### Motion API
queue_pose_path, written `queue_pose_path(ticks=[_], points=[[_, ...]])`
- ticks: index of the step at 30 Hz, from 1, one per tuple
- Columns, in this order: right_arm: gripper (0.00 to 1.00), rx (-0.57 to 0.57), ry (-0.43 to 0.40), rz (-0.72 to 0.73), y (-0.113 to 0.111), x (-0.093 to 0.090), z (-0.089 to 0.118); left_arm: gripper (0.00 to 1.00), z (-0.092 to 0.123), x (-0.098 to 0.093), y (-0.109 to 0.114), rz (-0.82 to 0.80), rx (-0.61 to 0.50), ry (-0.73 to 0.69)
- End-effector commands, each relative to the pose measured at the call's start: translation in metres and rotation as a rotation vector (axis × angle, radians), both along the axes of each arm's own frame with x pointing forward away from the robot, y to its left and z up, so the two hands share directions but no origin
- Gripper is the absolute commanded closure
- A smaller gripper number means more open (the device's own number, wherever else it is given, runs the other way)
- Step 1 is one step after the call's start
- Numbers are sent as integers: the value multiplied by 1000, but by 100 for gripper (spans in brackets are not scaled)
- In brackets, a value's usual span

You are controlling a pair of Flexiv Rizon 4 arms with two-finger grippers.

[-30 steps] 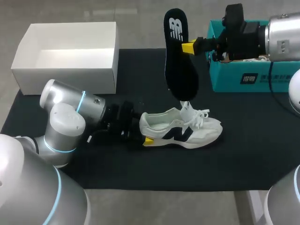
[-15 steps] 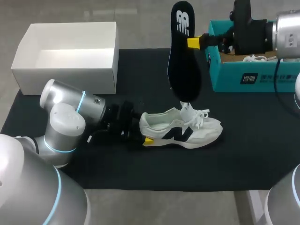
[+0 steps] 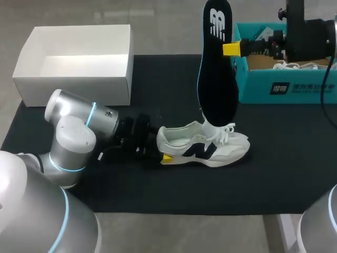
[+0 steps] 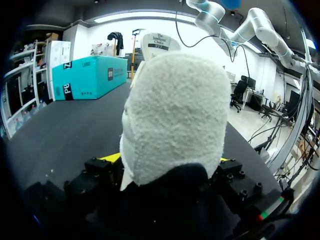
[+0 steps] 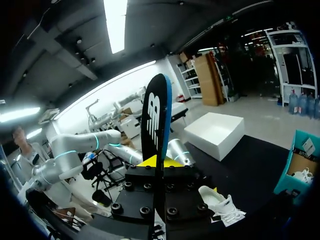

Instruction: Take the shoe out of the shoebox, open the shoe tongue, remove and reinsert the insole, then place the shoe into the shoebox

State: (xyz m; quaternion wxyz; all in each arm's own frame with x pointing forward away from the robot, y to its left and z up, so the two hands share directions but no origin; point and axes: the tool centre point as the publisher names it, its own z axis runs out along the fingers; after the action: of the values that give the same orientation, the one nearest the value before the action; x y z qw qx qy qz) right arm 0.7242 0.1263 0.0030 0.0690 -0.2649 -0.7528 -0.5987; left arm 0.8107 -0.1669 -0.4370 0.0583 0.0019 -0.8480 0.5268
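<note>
The open teal shoebox (image 3: 284,87) at the far right of the mat holds something white with laces, which I cannot make out further. The open white box (image 3: 79,58) at the far left shows only its white floor. The shoe (image 3: 202,147) lies on its sole near the middle of the black mat (image 3: 158,195), long axis across the table, toe to my right, heel to my left. My left gripper (image 4: 170,159) is clenched on the heel from both sides. My right gripper (image 3: 230,49) pinches the dark insole (image 3: 216,74) in the air. It hangs nearly upright above the shoe's tongue, with its lower end just over the laces.
</note>
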Motion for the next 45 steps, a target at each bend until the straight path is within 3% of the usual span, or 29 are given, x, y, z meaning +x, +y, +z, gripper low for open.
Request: queue_pose_path(ticks=[1,9,15,45], points=[[100,-7,27,-54,-2,-19,12,100,-3,1,0,-1,4,0],[100,10,52,-104,6,-47,26,100,-3,1,0,-1,4,0],[100,19,68,-91,8,-62,22,100,-3,1,0,-1,4,0],[100,-4,100,-54,10,-64,23,100,-3,1,0,-1,4,0]])
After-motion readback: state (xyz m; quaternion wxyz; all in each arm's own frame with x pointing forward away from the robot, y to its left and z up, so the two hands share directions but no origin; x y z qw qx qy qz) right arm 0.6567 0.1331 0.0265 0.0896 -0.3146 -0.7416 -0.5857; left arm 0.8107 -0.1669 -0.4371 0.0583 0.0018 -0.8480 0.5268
